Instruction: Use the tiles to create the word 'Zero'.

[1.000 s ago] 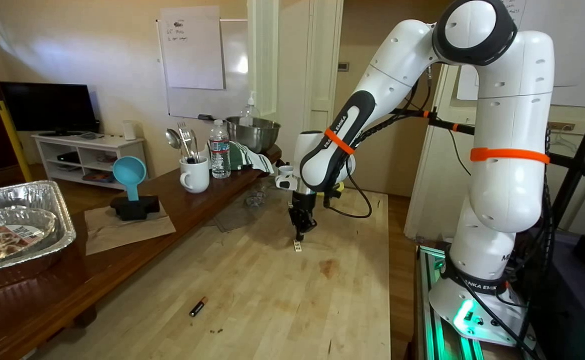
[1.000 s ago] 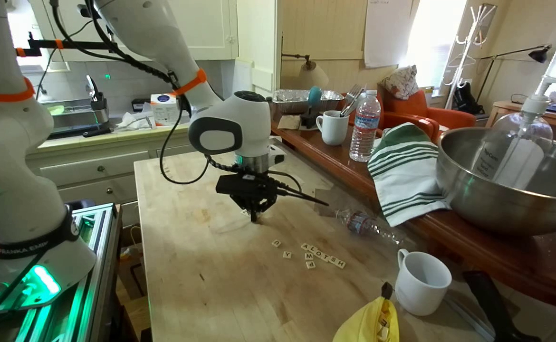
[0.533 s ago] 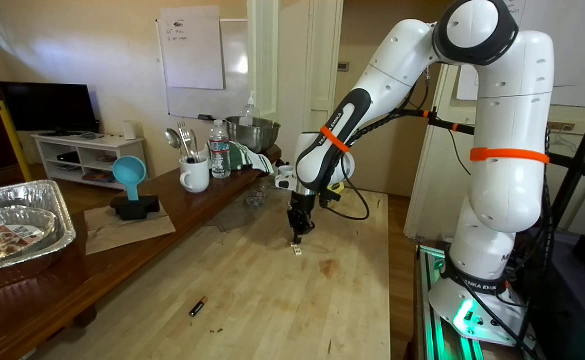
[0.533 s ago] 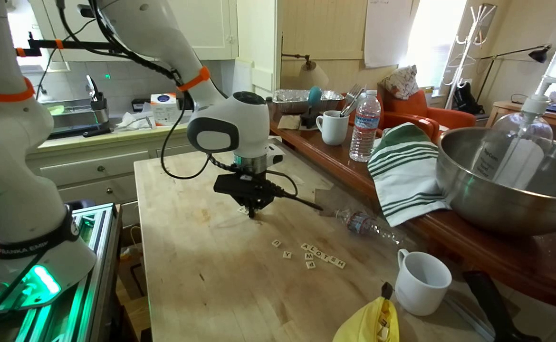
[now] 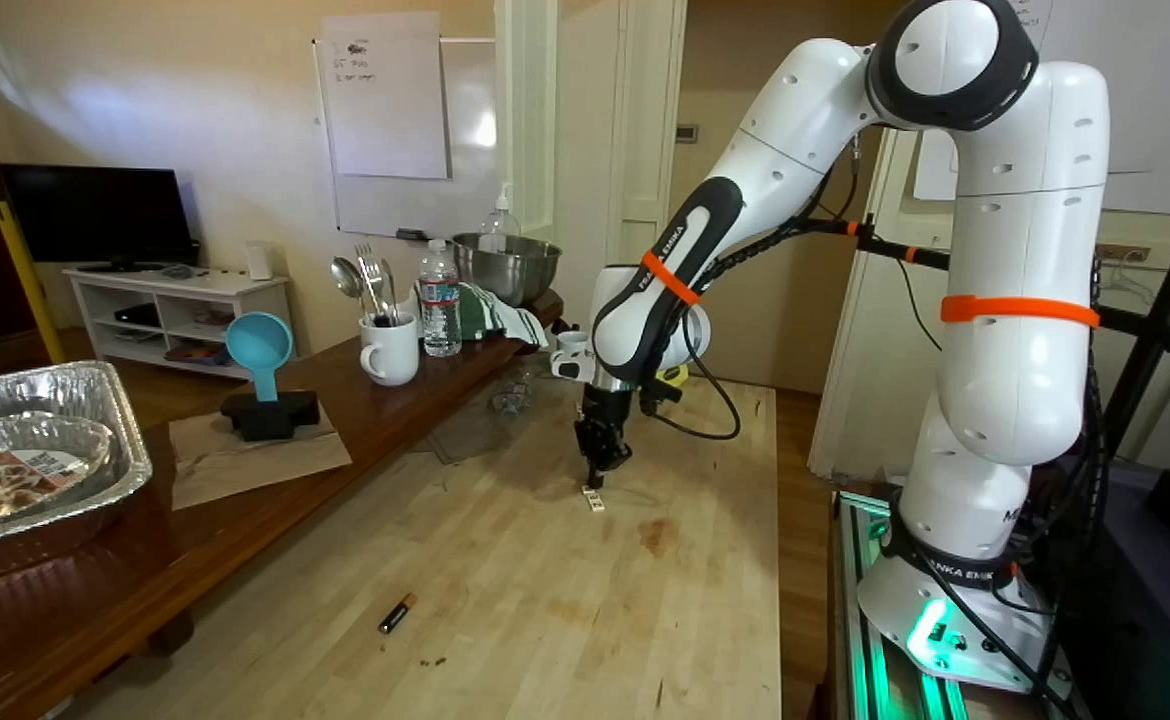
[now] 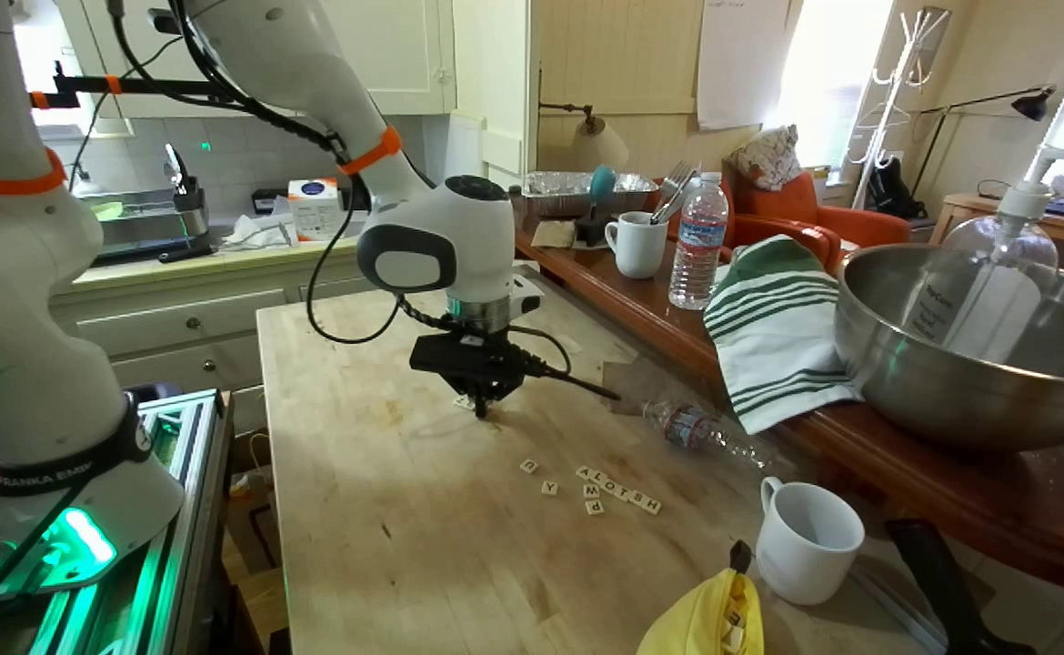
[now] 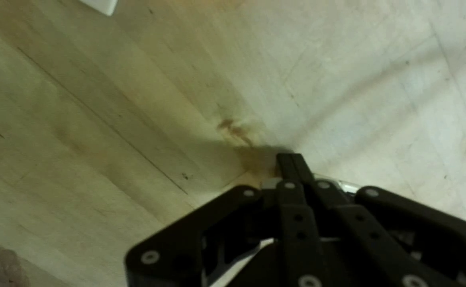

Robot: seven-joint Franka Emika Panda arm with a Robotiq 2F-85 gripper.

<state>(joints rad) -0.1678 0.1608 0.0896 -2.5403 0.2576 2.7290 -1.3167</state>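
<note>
Exterior view, tiles [image 5: 595, 503]: a short cream row, flat on the wooden table [image 5: 565, 600] at six o'clock of the gripper [image 5: 595, 482]; whether touching or just beside it, I cannot tell (part of the row may be hidden behind it).
Row's shift: over the last second it has slid slightly toward six o'clock, the gripper moving with it; in the last half second almost nothing has moved.
Meaning for "Zero": that looks like a nudge to straighten the row, probably a late step; the letters are too small to read, so the word is unconfirmed.
Fingers [image 7: 284, 163]: together, with nothing visible between them, so pushing, not carrying, seems the step in hand.
Wrist view, pale edge [image 7: 349, 187]: at the fingers' four o'clock, mostly covered; perhaps one of the same tiles.
Loose letter tiles [image 6: 591, 490]: in an exterior view, out at four o'clock of the gripper, where they lay a second ago; one looks like an O, and the batch is likely surplus.
Yellow pouch [image 6: 700, 611]: beyond those, between four and five o'clock, unmoved.
Battery [image 5: 397, 613]: in an exterior view, at the gripper's eight o'clock, well apart from the row, unmoved.
</note>
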